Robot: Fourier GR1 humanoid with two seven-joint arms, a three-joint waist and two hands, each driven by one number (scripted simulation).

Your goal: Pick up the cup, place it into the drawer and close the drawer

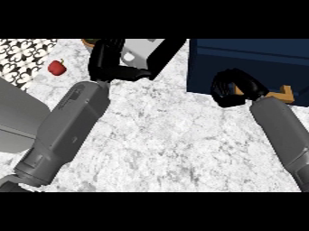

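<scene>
Your right hand (234, 90) is curled shut against the dark blue drawer (257, 67) beside its wooden handle (284, 94), your left hand (110, 61) rests against the white and black object, and no cup shows, so closing now could leave it out.

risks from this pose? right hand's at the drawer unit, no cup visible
1. The right hand is curled against the dark blue drawer unit, next to an orange piece; whether it holds the cup is hidden, so its placement can't be confirmed.
2. The left hand sits against the white and black object; moving that arm could nudge it.
3. The red apple lies beside the left forearm and might get swept.
</scene>
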